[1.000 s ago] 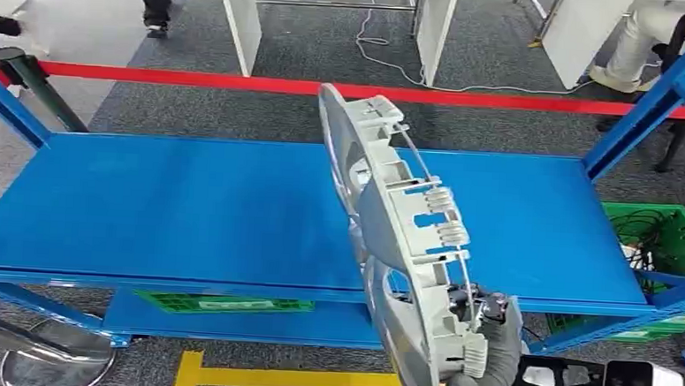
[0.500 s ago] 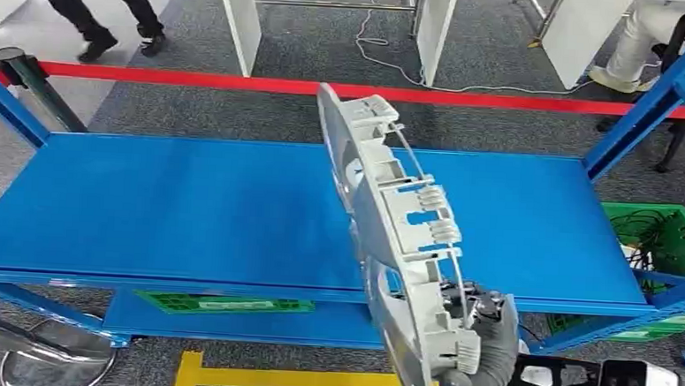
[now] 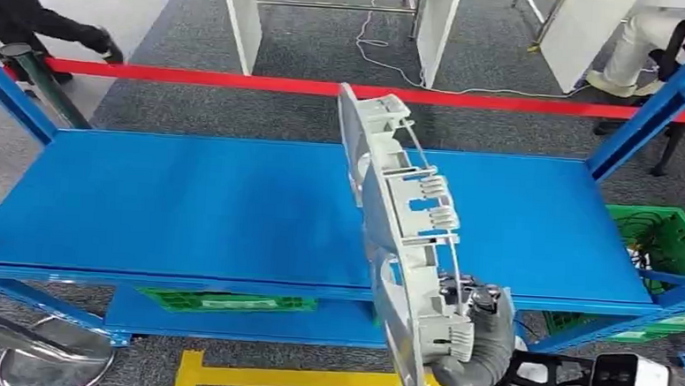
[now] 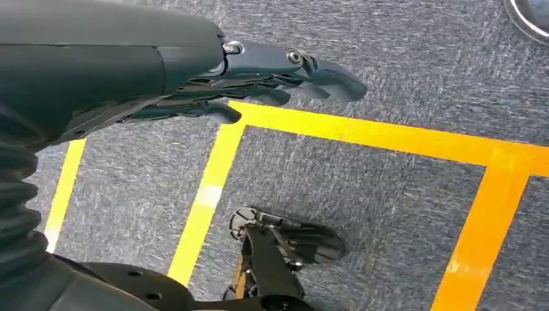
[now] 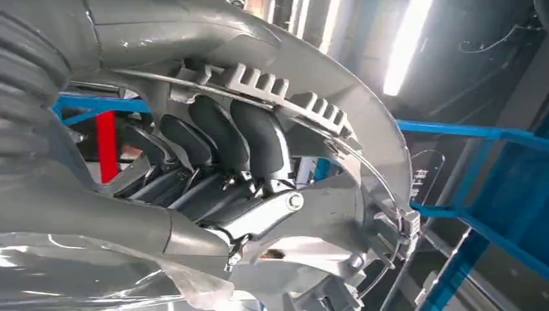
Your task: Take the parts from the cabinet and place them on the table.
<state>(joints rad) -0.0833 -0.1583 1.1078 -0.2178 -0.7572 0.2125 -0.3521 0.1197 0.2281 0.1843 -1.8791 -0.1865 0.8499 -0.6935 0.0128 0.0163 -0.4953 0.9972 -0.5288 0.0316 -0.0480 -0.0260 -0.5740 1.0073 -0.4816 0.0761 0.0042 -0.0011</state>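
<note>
— What is the right hand (image 3: 477, 342) holding?

— It is gripping the lower rim of a big grey wheel cover (image 3: 403, 240), standing on edge over the near side of the blue shelf (image 3: 170, 206). In the right wrist view the dark fingers (image 5: 223, 139) are curling through a spoke opening of the cover.

— How is it likely to handle?

— Probably light, stiff plastic with thin clips and a wire ring that could snap. Gripped at one edge, it is likely to swing, so the rim or a spoke looks safest.

— And the left hand (image 4: 259, 78)?

— It is hanging over the yellow floor line (image 4: 362, 136), fingers straight and together, gripping nothing.
</note>
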